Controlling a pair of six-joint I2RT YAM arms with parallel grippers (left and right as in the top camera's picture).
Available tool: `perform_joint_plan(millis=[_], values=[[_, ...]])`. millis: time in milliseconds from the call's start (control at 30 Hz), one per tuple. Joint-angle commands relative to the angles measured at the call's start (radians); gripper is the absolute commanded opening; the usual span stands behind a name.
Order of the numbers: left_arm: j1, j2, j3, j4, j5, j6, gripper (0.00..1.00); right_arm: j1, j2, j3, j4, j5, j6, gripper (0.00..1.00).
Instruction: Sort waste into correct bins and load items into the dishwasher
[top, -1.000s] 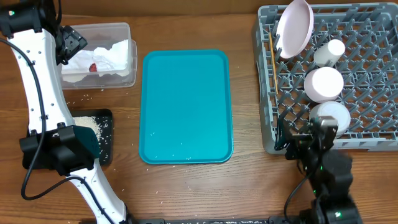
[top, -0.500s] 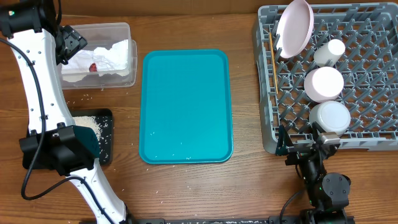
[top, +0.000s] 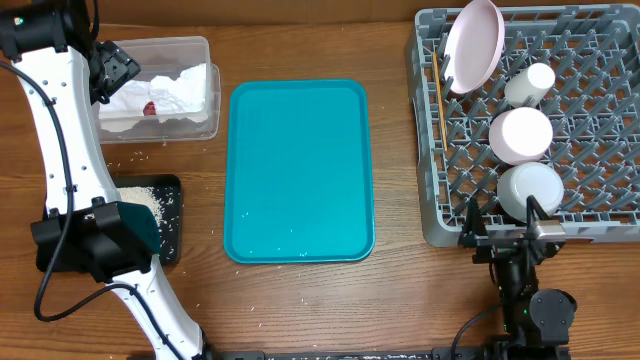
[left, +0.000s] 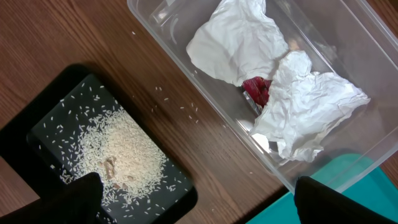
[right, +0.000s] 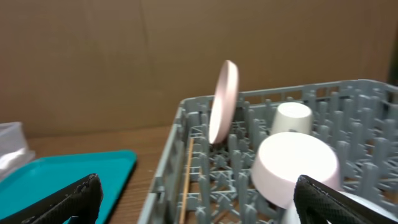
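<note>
1. Left gripper (left: 196, 182): jaws wide apart, nothing between them. I see it hanging over the table's far-left part, with the clear tub and the black tray both below its camera.
2. Right gripper (right: 197, 180): jaws wide apart and empty. From overhead it sits just off the near edge of the rack, facing across it.
3. Clear tub (top: 195, 45): far-left of the table, left of the teal tray. It holds the items under 4 and 5.
4. Paper napkin (left: 311, 99): white, crumpled, spread along the inside of the tub.
5. Sachet wrapper (left: 256, 90): red, tucked in among the napkin folds and partly covered.
6. Black tray (left: 56, 124): near-left of the table, partly under the left arm in the overhead view.
7. Rice (left: 127, 155): a heap in the black tray, with stray grains around it.
8. Loose grains (top: 140, 155): a few on the bare wood between the tub and the black tray.
9. Teal tray (top: 300, 170): centre of the table, with a few specks near its near edge.
10. Rack (top: 425, 200): grey, right side of the table.
11. Plate (top: 473, 45): pink, standing on edge in the rack's far-left corner, tilted.
12. Chopsticks (top: 440, 120): lying along the rack's left edge.
13. Cup (top: 530, 84): white, upside down, right of the plate.
14. Pinkish dish (top: 520, 135): upside down, just nearer than the cup.
15. Pale bowl (top: 530, 190): upside down, nearest the right gripper.
</note>
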Motion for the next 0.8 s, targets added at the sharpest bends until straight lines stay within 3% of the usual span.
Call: perform_joint_plan(millis=[0, 767], values=[[-0.009, -0.020, 0.012, -0.001, -0.013, 0.005, 1.00, -0.035, -0.011, -0.010, -0.025, 0.031, -0.013, 1.00], [-0.012, -0.020, 0.012, -0.001, -0.011, 0.005, 1.00, -0.026, -0.010, -0.010, -0.070, 0.019, -0.009, 1.00]])
